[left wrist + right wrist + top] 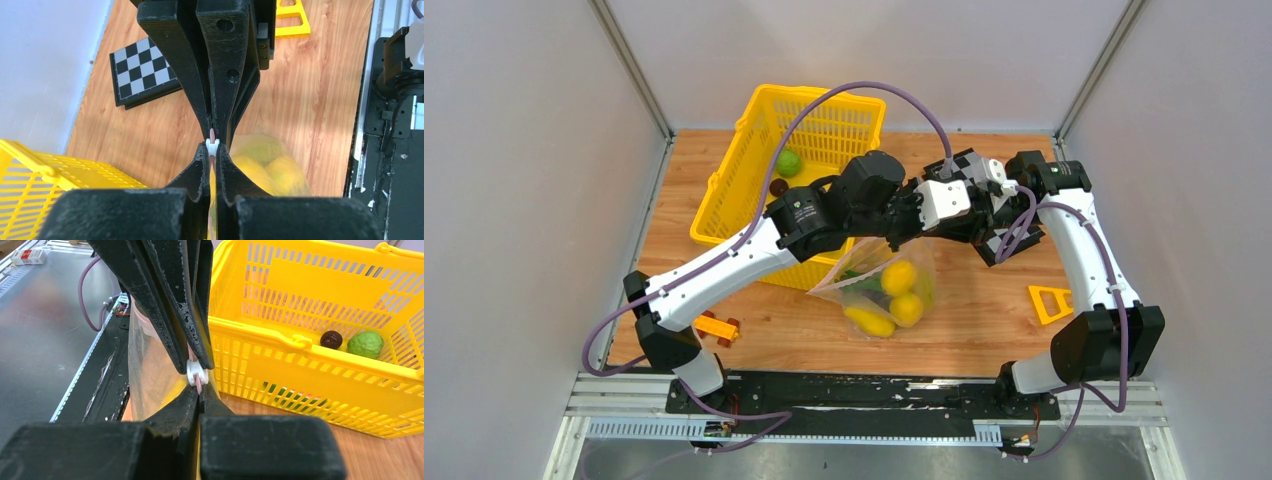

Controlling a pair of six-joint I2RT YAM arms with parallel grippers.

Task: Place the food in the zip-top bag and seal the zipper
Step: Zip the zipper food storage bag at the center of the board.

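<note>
Closest to the left wrist camera, the left gripper [213,151] is clenched on the zipper [212,135], its black fingertips pressed together on the pale pink strip. The right gripper [216,131] comes down from the top of that frame and is likewise clamped on the strip, tip to tip with the left one. A small white slider [212,144] sits between the two. The right wrist view shows the same pinch from the other side.

In the overhead view the zip-top bag [879,290] hangs from that grip at the centre of the frame, its lower end resting on the desk [984,330]. Several yellow fruits [900,277] and something green are inside it.

As a judgement, loading is mostly done and the closing step is in hand. Whether the zipper is shut along its whole length cannot be told. A green ball [367,344] and a dark ball [331,339] lie in the yellow basket [754,180], so some food may be left out.

The desk is warm wood grain. On it are an orange toy car [717,327] at lower left, a yellow frame piece [1051,302] at right and a chequerboard [142,70]. Plain pale walls [524,150] close in three sides, and a metal rail [864,395] along the bottom edge carries the arm bases.
</note>
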